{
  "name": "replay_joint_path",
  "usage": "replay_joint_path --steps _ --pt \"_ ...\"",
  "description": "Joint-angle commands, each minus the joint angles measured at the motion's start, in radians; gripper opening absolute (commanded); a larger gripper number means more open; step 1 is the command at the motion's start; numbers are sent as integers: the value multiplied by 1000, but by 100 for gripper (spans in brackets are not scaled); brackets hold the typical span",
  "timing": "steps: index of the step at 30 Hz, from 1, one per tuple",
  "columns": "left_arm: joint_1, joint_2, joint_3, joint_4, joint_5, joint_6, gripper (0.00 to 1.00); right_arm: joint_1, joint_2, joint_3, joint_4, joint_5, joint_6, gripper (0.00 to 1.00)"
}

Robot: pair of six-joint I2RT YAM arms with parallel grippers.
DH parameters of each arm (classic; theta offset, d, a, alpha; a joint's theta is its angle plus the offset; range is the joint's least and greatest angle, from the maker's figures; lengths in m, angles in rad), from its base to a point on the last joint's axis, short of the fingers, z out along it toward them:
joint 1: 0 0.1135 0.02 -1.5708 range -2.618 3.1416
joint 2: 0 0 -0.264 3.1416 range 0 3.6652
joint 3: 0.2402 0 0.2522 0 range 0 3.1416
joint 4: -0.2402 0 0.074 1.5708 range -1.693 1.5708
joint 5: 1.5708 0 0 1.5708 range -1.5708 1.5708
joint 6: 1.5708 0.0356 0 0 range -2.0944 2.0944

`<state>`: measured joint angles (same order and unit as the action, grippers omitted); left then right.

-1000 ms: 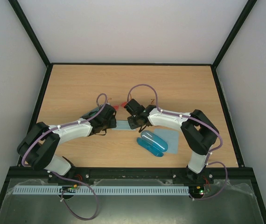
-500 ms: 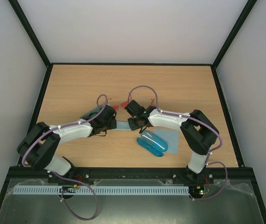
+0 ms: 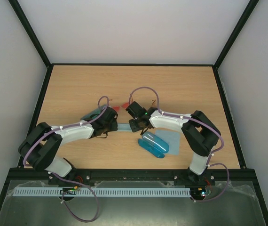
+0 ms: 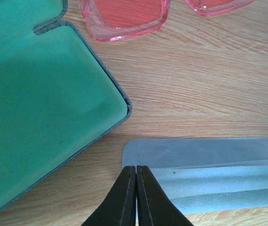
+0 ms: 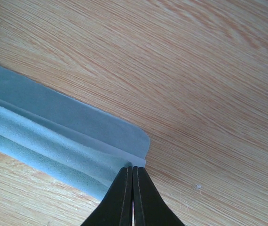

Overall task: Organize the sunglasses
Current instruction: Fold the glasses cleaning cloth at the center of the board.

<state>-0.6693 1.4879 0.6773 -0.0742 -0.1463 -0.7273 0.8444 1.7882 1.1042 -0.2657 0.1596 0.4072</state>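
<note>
Barely anything is shifting since a second ago: the left elbow is edging inward and the right wrist is sinking a touch, while both arms are keeping to the same spot. Nearest the bases, the blue case (image 3: 153,143) is lying open on a second cloth (image 3: 174,137). Just beyond it, the left gripper (image 4: 136,170) and the right gripper (image 5: 133,169) are facing each other across the folded cloth (image 4: 204,155). Each has its fingers pressed tight together and seems to be nipping one end of the cloth. Past the left gripper, the green case (image 4: 40,108) is lying open with its lining up. Farthest out, the red-pink sunglasses (image 4: 124,16) are resting lenses-down on the table (image 3: 181,89), just beside the green case's far corner and free of both grippers. A bit of an orange pair is showing just behind the right gripper. The sunglasses are looking light and stiff but fragile: thin translucent rims that would likely be slipping under hard fingers, and lenses that would be scratching easily. Lying flat, they are offering little height to pinch, so the bridge between the lenses looks the safest place to take hold, with a gentle squeeze and the fingers staying off the lens faces. The hinges are lying out of view, so I cannot tell whether the temples are folded.
</note>
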Motion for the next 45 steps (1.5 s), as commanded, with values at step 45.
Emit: replay_joint_path --steps 45 --pt "54 62 181 -191 118 48 21 -73 -13 54 -93 -173 -7 19"
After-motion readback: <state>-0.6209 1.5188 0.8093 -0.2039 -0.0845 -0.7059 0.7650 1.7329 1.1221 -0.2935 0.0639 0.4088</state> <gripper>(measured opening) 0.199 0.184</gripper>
